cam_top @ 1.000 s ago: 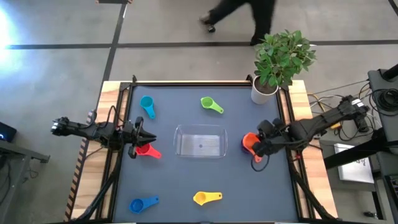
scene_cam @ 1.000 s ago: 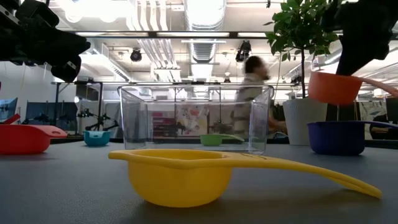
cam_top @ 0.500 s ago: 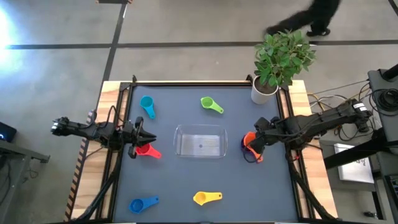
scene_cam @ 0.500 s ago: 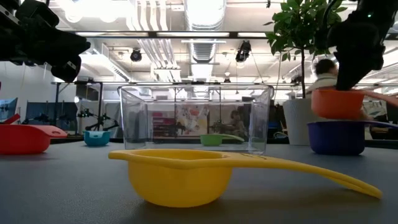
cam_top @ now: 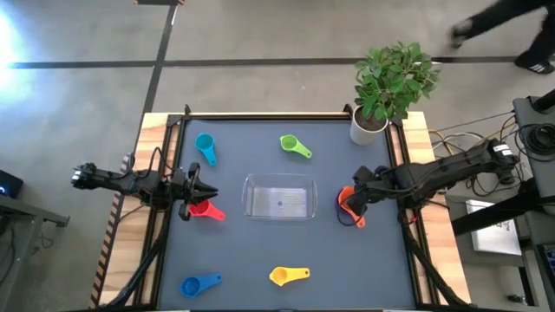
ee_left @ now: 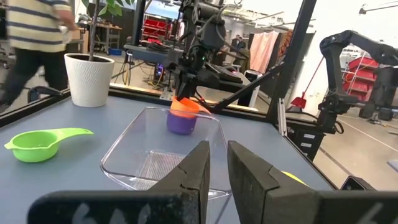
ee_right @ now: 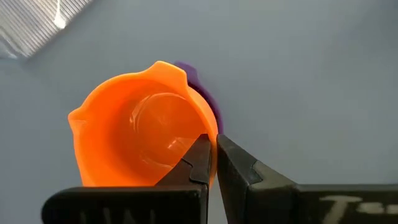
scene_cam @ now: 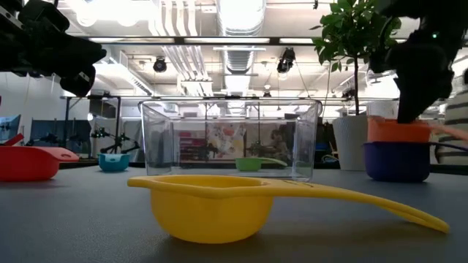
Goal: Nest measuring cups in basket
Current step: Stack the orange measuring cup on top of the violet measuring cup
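Firmly pinched: right end effector [ee_right: 213, 163], orange cup [ee_right: 140, 127].

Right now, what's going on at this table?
The right gripper, jaws shut on the orange cup, is setting it into the purple cup, right of the clear basket. The left gripper waits over the red cup. The basket holds no cups; the light blue, green, yellow and blue cups lie scattered.
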Controlling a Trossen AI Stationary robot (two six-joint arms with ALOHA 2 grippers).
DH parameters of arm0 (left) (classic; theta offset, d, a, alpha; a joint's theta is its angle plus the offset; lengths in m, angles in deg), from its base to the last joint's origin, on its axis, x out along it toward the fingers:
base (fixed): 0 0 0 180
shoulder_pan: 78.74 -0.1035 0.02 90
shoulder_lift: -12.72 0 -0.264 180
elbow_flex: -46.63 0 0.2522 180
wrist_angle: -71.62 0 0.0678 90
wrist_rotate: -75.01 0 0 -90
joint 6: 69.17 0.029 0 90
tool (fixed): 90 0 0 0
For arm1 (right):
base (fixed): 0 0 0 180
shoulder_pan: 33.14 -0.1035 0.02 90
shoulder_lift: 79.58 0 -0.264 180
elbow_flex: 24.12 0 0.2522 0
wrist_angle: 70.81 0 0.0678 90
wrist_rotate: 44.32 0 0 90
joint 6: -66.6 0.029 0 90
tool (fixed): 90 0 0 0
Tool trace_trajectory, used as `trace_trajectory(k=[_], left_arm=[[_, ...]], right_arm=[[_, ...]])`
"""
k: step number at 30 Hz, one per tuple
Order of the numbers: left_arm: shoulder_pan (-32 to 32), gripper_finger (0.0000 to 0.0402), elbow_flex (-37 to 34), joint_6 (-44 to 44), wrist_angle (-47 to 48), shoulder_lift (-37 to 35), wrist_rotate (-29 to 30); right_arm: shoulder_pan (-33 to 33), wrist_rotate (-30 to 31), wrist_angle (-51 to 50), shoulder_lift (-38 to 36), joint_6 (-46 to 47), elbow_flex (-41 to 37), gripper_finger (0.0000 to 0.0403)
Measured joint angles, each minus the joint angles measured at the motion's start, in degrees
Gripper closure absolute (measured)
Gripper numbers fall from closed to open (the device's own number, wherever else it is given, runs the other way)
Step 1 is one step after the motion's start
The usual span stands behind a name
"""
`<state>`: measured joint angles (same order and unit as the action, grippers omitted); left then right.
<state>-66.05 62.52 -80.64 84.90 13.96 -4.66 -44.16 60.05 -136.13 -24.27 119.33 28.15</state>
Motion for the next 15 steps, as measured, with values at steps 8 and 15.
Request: trace_trajectory(k=[8, 15], left_arm=[[0.0, 0.0363, 0.0, 0.0, 0.0, 0.0, 0.0], [0.0, 0.0363, 0.0, 0.0, 0.0, 0.0, 0.0]], right_arm=[[0.1, 1.3, 1.9, 0.0, -2.3, -1.6, 0.0391], [0.1, 1.7, 3.7, 0.0, -3.1, -1.2, 0.0359]])
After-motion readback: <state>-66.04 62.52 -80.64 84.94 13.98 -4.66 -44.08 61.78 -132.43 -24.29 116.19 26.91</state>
